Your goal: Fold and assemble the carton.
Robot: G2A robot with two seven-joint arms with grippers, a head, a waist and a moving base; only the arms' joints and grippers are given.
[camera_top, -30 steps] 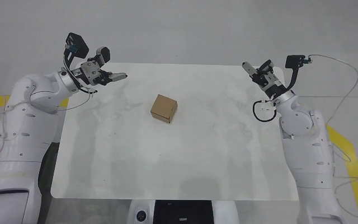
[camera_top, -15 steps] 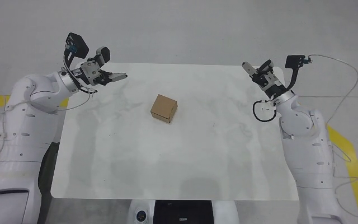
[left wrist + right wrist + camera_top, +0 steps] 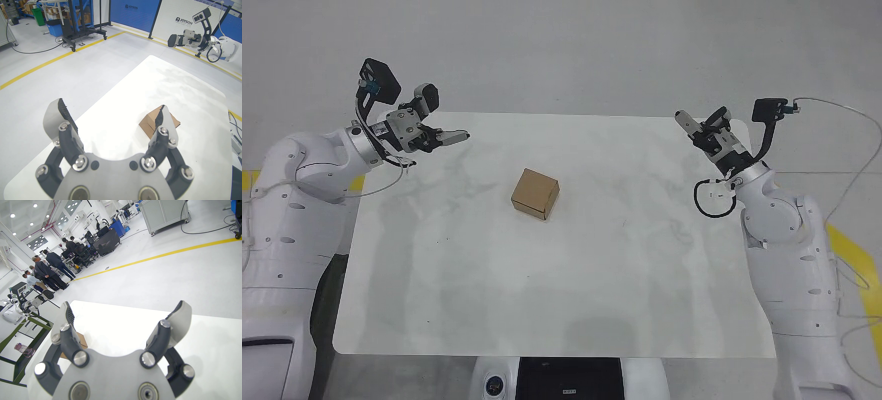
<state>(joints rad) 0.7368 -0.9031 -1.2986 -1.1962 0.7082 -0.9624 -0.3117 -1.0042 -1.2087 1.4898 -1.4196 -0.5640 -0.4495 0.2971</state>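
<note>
Table (image 3: 542,300): white top with rounded corners and faint grey marbling. The near half, closest to the robot, carries nothing.

Carton (image 3: 535,193): small brown cardboard box resting on the table, slightly left of the middle and in the farther half. It is turned at an angle to the table's edges. Its top face lies flat and shut. In the left wrist view the carton (image 3: 147,121) shows a thin seam on its side wall and is partly covered by one finger. In the right wrist view only a corner of the carton (image 3: 81,339) shows behind a finger. It touches neither gripper and is well apart from both.

Left gripper (image 3: 444,118): held above the far left corner of the table, pointing level out over the far edge. Its own wrist view shows the left gripper (image 3: 111,103) spread wide, ribbed black pads facing each other with bare tabletop between them. It holds nothing.

Right gripper (image 3: 700,117): held above the far right edge of the table. Seen from its wrist, the right gripper (image 3: 124,303) is also spread wide, and it holds nothing.

Floor (image 3: 562,60): pale grey beyond the table's far edge, crossed by a yellow line (image 3: 56,58).
</note>
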